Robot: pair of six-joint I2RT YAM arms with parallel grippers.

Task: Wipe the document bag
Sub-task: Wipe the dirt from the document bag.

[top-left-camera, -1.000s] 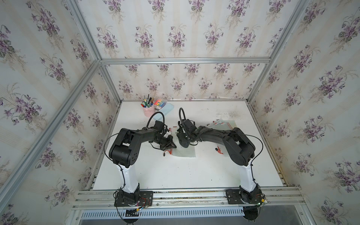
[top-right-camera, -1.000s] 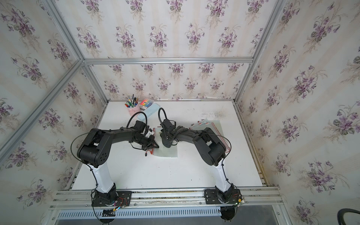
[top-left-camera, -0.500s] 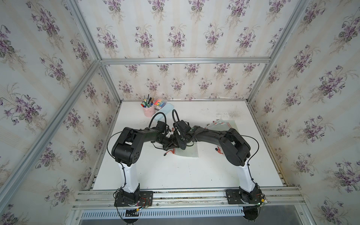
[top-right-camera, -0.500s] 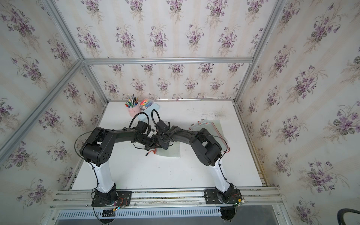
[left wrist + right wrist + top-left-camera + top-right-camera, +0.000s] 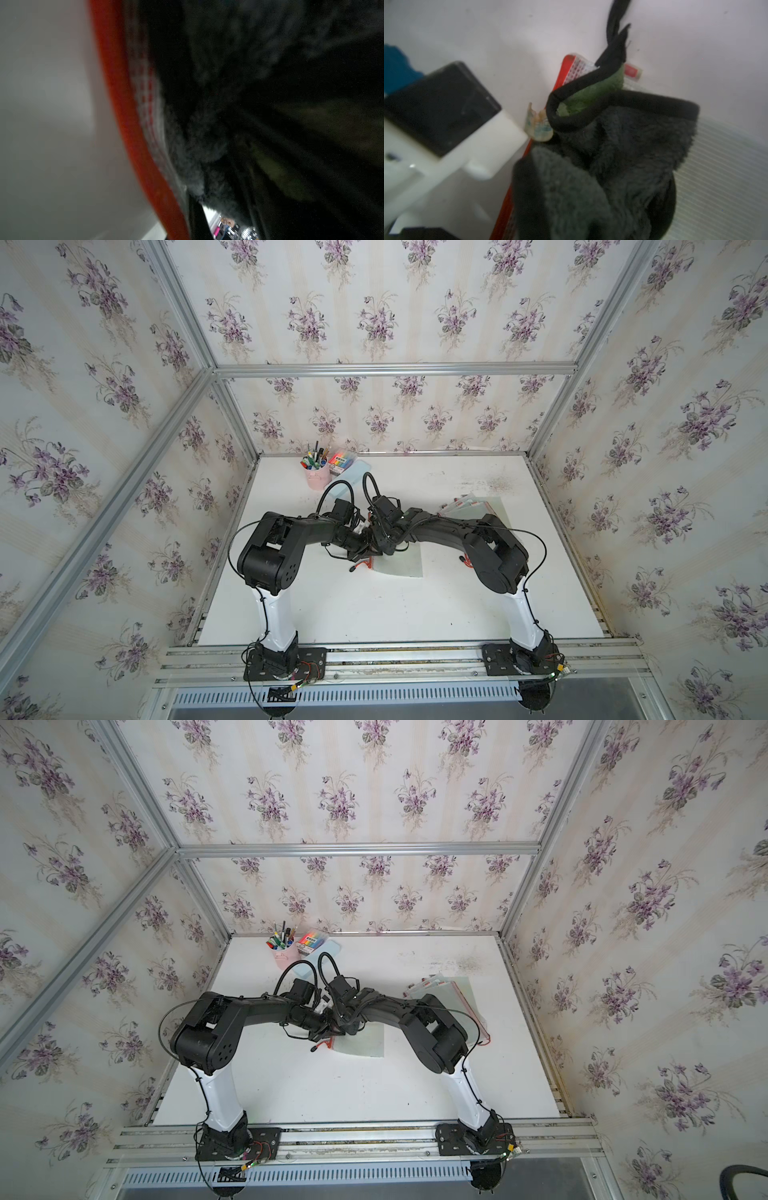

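Right jaws on cloth [image 5: 623,158], clear from wrist only.

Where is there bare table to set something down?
Bare: the near strip between the document bag and front rail, and the far middle between pen cup and stacked bags. Crowded: the centre, where left arm, right arm and cloth meet on the bag.

both arms share one build. the left arm [image 5: 316,531] and right arm [image 5: 457,531] have matte black, boxy links with rounded joint housings. each stands on a white tapered lower segment [image 5: 276,614] above a flat black base plate [image 5: 311,655]. black cable loops [image 5: 338,482] arch over the wrists, thinner black leads trail along the links, and red and green wires [image 5: 307,672] sit at the bases.
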